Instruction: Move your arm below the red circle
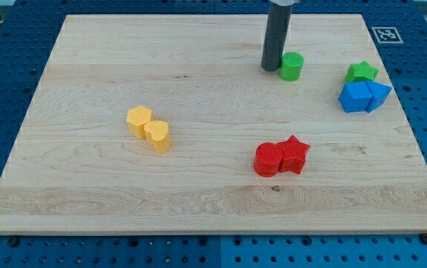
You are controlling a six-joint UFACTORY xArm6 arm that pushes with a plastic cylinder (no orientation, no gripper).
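The red circle (pixel 268 159) lies right of the board's middle, toward the view's bottom, touching a red star (pixel 294 154) on its right. My tip (pixel 271 68) rests on the board near the view's top, just left of a green circle (pixel 291 66) and almost touching it. The tip is well above the red circle in the view, nearly in line with it.
A yellow hexagon (pixel 139 120) and a yellow heart (pixel 157 136) sit together at the left of centre. A green star (pixel 361 72) sits above a blue cube (pixel 355 97) and a blue triangle (pixel 378 94) near the board's right edge. The wooden board (pixel 87 193) lies on a blue perforated table.
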